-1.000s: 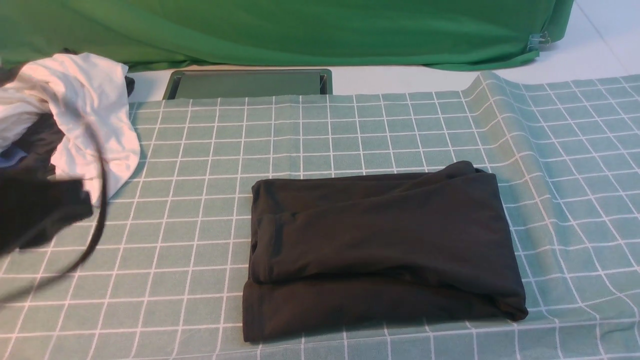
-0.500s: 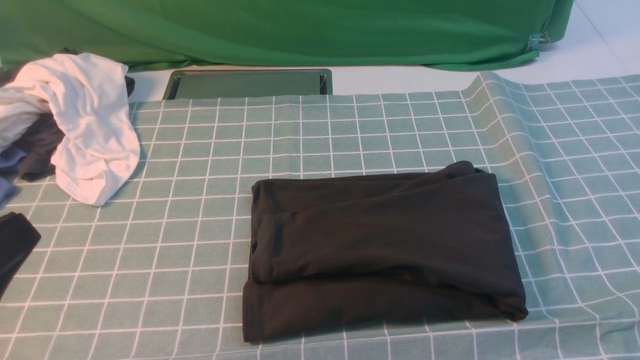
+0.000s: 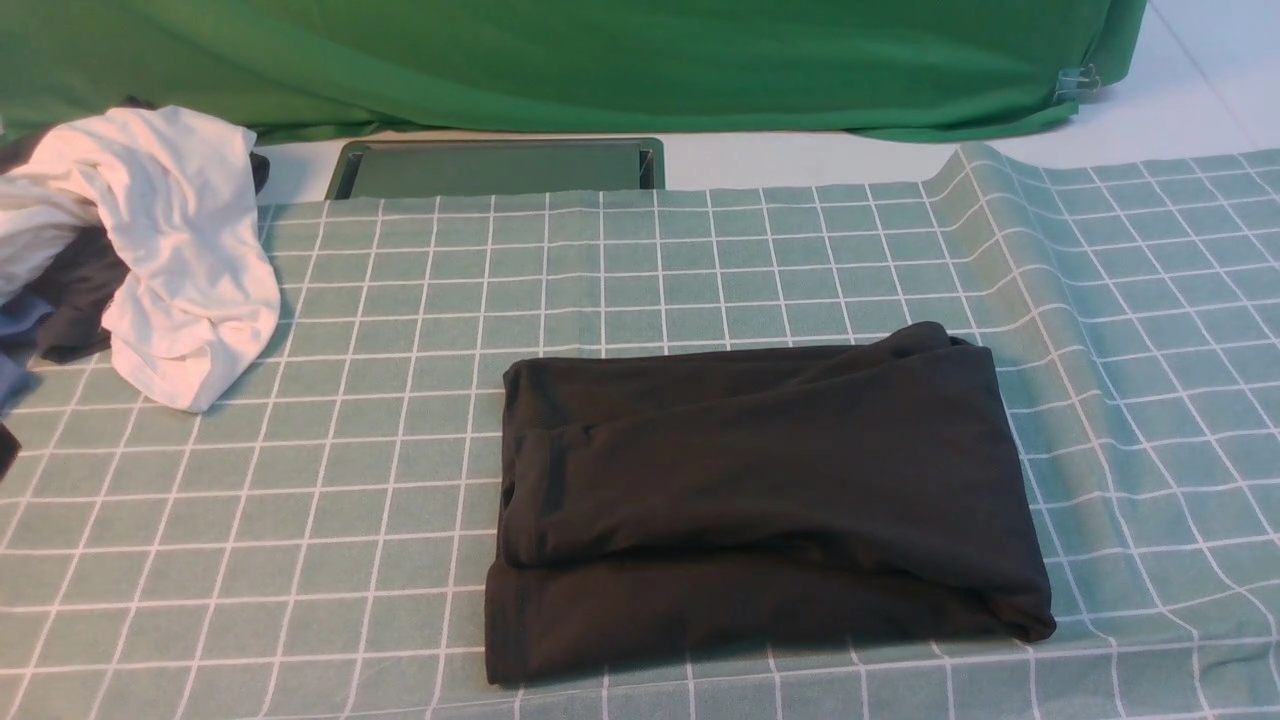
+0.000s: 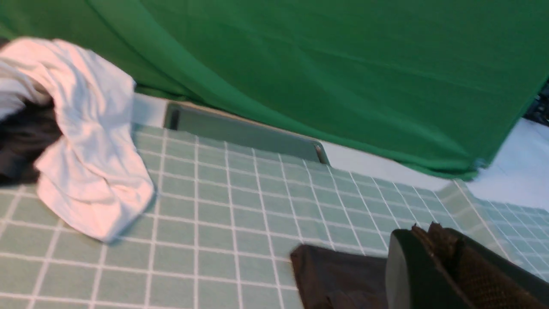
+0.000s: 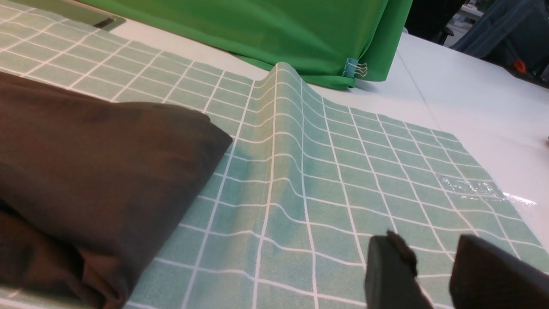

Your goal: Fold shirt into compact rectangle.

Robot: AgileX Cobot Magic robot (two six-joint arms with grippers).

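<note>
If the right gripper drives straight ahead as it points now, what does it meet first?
Probably nothing solid: ahead of the right gripper lies only green checked tablecloth, then bare white table. Depth is unclear.

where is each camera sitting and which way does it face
Front view: between the arms, facing forward over the folded black long-sleeved shirt on the green checked tablecloth; no arm shows clearly.
Left wrist view: on the left arm, facing the crumpled white garment and green backdrop; shut left gripper shows.
Right wrist view: on the right arm, low beside the shirt; right gripper jaws apart, empty.
All three share the shirt and tablecloth.
</note>
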